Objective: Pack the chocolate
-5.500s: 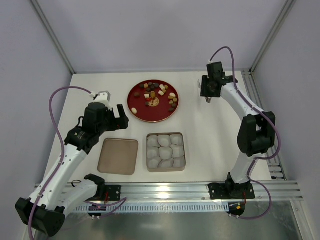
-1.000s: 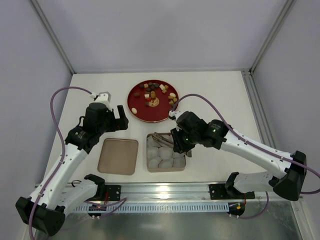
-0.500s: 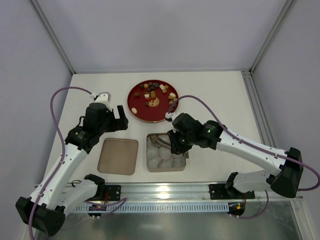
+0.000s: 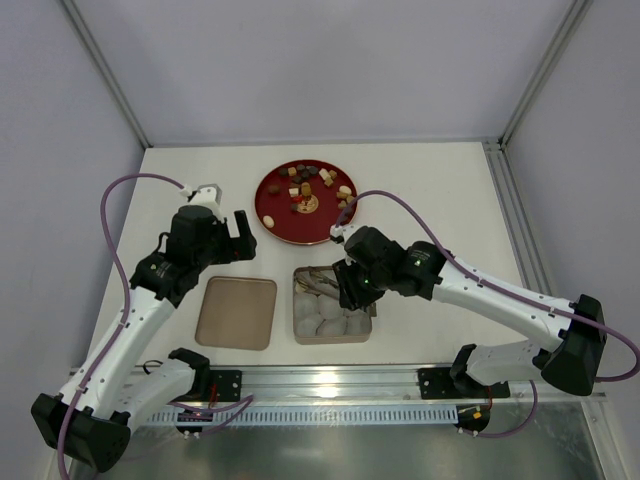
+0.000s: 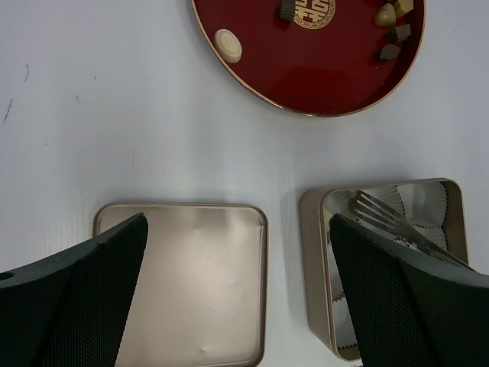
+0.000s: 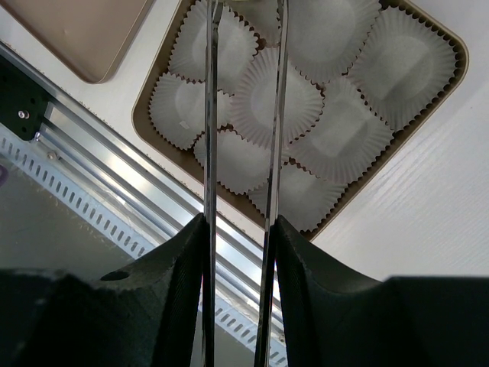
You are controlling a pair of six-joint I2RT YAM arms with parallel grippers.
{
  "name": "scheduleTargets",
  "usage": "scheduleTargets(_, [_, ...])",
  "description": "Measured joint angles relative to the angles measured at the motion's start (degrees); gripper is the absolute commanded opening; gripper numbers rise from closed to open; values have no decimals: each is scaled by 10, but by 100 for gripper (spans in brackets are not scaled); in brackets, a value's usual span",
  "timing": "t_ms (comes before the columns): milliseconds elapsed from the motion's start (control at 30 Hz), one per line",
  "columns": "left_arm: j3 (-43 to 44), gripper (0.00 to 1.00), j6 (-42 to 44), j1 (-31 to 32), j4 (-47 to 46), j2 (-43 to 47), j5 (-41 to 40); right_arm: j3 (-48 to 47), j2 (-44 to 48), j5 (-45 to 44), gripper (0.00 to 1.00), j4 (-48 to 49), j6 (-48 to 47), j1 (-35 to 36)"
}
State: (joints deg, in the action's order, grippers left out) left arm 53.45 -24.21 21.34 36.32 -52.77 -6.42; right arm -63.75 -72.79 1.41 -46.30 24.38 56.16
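Over tin (image 5: 312, 260): right gripper (image 6: 238, 237) clamped on tongs (image 6: 208, 115); tips may snag paper cups (image 6: 275, 99), dragging them out. Left gripper (image 5: 237, 229) spread, empty.

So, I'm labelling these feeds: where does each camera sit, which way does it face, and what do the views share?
Top external: above and behind the robot, looking down on the table; left arm and right arm show.
Left wrist: on the left arm, looking down at lid, tin and plate; the open left gripper frames the bottom.
Right wrist: low over the tin, looking down along the tongs; the right gripper clamps them.
Shared: both wrist views show tin and lid; the left also catches the tongs.
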Motion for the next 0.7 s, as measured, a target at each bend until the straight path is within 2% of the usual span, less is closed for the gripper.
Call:
scheduleTargets(233, [0,100,0,0,0,0,0,-4,1,-13,42,-12,-4,0])
scheduleTargets(433, [0,100,0,0,0,0,0,-58,2,-19,42,-46,-24,-14])
scheduleTargets(567, [0,100,0,0,0,0,0,-116,-9,-3,42,-50,-52,-70])
scheduleTargets(700, [0,100,0,0,1,-1,0,-192,-68,11,41,-37,-80,-131])
